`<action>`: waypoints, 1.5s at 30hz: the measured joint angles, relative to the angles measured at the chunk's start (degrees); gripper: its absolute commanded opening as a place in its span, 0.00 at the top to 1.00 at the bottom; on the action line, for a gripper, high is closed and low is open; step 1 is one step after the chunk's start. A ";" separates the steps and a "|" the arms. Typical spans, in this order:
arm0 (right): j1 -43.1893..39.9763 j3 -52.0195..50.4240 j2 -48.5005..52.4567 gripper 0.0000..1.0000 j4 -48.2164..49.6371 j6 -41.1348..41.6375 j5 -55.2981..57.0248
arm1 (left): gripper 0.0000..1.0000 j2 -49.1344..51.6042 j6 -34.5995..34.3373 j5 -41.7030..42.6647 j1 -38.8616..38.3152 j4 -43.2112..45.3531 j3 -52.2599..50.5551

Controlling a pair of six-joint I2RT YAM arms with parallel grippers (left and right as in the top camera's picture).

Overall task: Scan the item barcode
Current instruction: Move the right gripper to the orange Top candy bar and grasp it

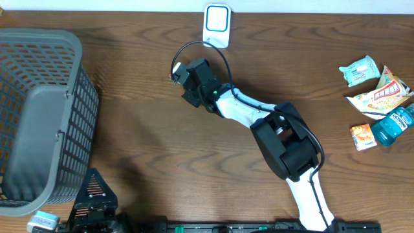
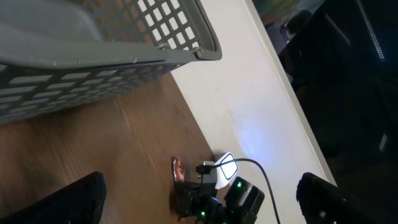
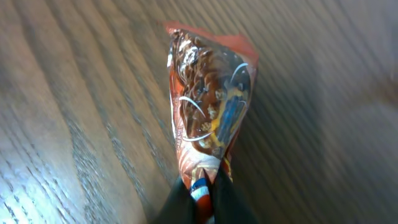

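There is one brown table (image 1: 149, 149). There is one gray basket (image 1: 83, 123). There is one white scanner (image 1: 217, 26). There is one red snack bag (image 3: 208, 106). There are four more small things: one blue-green pack (image 1: 359, 71), one white and orange bag (image 1: 378, 97), one little orange box (image 1: 363, 137) and one blue bottle (image 1: 396, 124).

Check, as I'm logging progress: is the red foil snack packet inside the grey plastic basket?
No, the right pincer grips the red foil snack packet by one end, well away from the grey plastic basket.

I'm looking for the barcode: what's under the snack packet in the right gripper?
Only wooden table shows around the snack packet, pinched by the right gripper; its underside is hidden.
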 measured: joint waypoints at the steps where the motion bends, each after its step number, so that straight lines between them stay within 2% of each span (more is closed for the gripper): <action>1: -0.02 0.57 -0.26 0.99 -2.23 1.42 0.37 | 0.02 0.00 0.00 0.02 0.00 0.00 0.00; 4: -0.52 3.76 -1.42 0.99 -13.31 5.95 -1.62 | 0.02 0.00 0.00 0.02 0.00 -0.02 0.00; 6: -1.42 6.29 -1.97 0.99 -22.14 8.39 -6.82 | 0.02 0.00 0.00 0.02 0.00 -0.02 0.00; 11: -5.92 11.56 -2.08 0.98 -39.06 11.80 -31.91 | 0.02 0.00 0.00 0.00 0.00 -0.02 0.00; 19: -11.72 13.62 -2.67 0.98 -47.52 13.29 -67.47 | 0.02 0.00 0.00 0.00 0.00 0.00 0.00; 23: -12.13 13.64 -2.67 0.98 -51.82 13.55 -77.66 | 0.02 0.00 0.00 0.02 0.00 0.00 0.00; 27: -11.96 13.64 -2.67 0.99 -54.51 17.07 -82.29 | 0.02 0.00 0.00 0.00 0.00 0.00 0.00; 34: -11.02 13.64 -2.67 0.99 -54.86 30.77 -85.00 | 0.02 0.00 0.00 0.02 0.00 0.00 0.00; 39: -10.45 13.64 -2.67 0.89 -54.93 40.79 -85.55 | 0.02 0.00 0.00 0.02 0.00 0.00 0.00; 45: -10.47 13.64 -2.67 0.83 -54.88 49.70 -85.64 | 0.02 0.00 0.00 0.02 0.00 0.00 0.00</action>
